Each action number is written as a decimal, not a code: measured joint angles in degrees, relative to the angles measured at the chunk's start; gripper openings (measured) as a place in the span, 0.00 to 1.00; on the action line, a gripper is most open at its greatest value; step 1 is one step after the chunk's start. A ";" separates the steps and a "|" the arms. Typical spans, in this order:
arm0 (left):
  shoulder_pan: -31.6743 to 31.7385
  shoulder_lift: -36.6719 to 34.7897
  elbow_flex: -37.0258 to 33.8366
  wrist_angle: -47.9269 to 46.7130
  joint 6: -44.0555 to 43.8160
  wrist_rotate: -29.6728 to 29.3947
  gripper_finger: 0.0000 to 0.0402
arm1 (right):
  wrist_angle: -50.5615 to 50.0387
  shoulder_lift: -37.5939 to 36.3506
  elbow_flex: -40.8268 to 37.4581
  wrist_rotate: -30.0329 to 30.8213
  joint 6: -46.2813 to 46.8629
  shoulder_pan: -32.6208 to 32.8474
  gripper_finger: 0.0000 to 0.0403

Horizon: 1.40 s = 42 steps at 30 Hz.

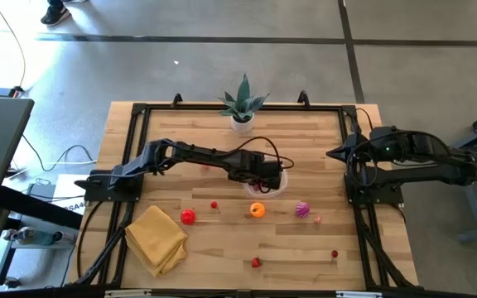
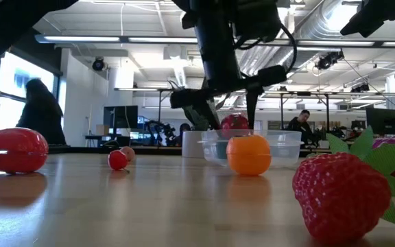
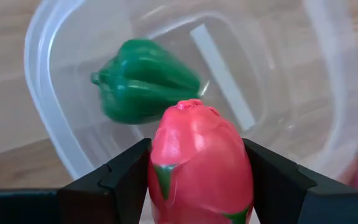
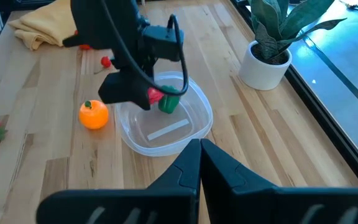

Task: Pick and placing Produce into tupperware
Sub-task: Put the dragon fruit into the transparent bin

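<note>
A wooden table (image 1: 305, 132) holds scattered toy produce and a clear tub (image 3: 61, 143) near its middle. The left arm reaches out over the tub, and the left gripper (image 3: 194, 171) grasps a red fruit (image 3: 197, 162) with green flecks between its two dark fingers (image 3: 123, 180), held above the tub's open top. Inside the tub lies a green pepper (image 3: 145, 87) on its side. Just beside the tub sits an orange (image 1: 257, 210), with a magenta piece (image 1: 303, 209) near it. A red tomato (image 1: 188, 217) rests close to a folded yellow cloth (image 1: 156, 240), and small red pieces lie well apart toward the table's near edge, among them a strawberry (image 2: 341, 195) close to the low camera. A potted plant (image 1: 242, 106) stands at the far edge. The right arm waits at the table's right side, the right gripper (image 4: 200, 152) clenched with nothing in it.
</note>
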 joint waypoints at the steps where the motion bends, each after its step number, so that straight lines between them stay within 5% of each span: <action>1: 0.01 0.19 0.06 0.18 -0.20 -0.11 0.56 | 0.00 -0.02 0.00 -0.02 0.00 0.00 0.00; 42: 0.07 -0.46 -0.04 0.61 1.07 -2.16 0.58 | 0.00 0.00 0.00 0.00 0.00 0.00 0.00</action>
